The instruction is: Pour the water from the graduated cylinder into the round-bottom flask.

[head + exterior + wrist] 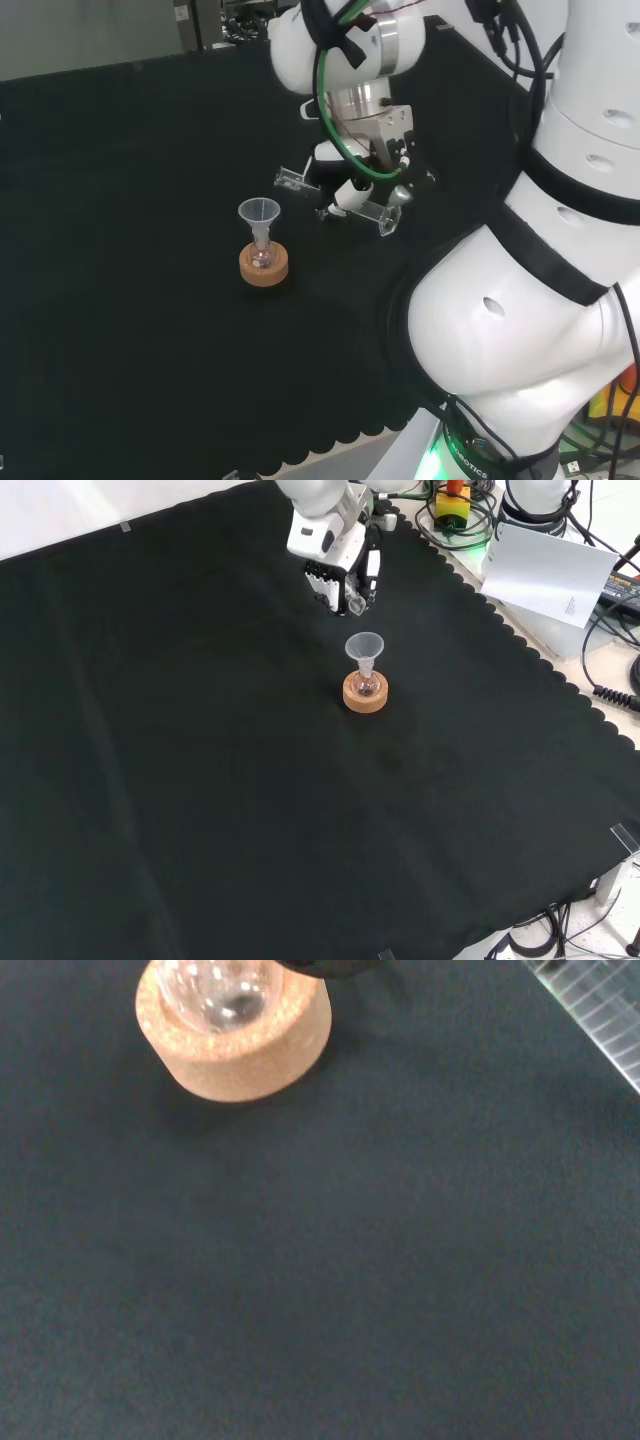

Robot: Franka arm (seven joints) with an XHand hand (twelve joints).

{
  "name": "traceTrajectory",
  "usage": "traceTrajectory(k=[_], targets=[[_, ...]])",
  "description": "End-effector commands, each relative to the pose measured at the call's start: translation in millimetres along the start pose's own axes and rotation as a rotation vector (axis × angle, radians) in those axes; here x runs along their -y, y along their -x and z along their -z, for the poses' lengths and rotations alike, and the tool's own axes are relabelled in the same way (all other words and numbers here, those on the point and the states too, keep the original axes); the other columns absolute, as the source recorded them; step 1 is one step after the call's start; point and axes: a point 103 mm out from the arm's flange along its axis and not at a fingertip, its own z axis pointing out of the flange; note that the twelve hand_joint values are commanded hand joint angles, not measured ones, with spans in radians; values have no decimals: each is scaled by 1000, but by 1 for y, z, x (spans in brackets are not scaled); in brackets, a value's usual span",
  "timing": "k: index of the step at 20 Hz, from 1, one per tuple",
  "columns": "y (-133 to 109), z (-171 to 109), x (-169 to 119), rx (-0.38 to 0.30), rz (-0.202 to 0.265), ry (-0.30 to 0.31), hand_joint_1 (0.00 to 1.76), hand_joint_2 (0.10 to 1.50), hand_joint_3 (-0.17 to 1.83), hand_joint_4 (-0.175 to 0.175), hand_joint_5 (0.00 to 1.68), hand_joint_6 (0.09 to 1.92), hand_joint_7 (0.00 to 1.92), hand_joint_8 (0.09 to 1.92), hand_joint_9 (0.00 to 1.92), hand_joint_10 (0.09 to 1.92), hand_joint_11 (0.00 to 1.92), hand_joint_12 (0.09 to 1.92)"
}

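**Cylinder tipped, short of the funnel**

Your hand [372,178] has its fingers curled round the graduated cylinder [340,203], holding it nearly level above the cloth so its mouth points toward the funnel [259,213]. The funnel sits in the round-bottom flask [262,256], which rests in a cork ring [264,267] that steadies it. In the head view the mouth sits right of the funnel, so you likely need to move closer.

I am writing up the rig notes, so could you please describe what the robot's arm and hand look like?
The glossy white robot arm has rounded links with black bands at the joints and a silver metal wrist collar. A green cable and black cables loop along it. The black and white hand has a white body and dark fingers.
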Motion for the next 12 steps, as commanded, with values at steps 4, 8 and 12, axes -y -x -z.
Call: traceTrajectory(k=[4, 8, 12], targets=[[-6, 3, -3, 65, 3, -77, 1122, 1144, -19, -113, 963, 1066, 1384, 261, 1536, 87, 1445, 654], [-9, 5, -3, 90, 3, -95, 1122, 1144, -20, -113, 963, 1066, 1384, 259, 1536, 87, 1446, 654], [-10, 8, -4, 114, -5, -119, 1122, 1145, -21, -113, 963, 1066, 1385, 258, 1536, 87, 1446, 654]])
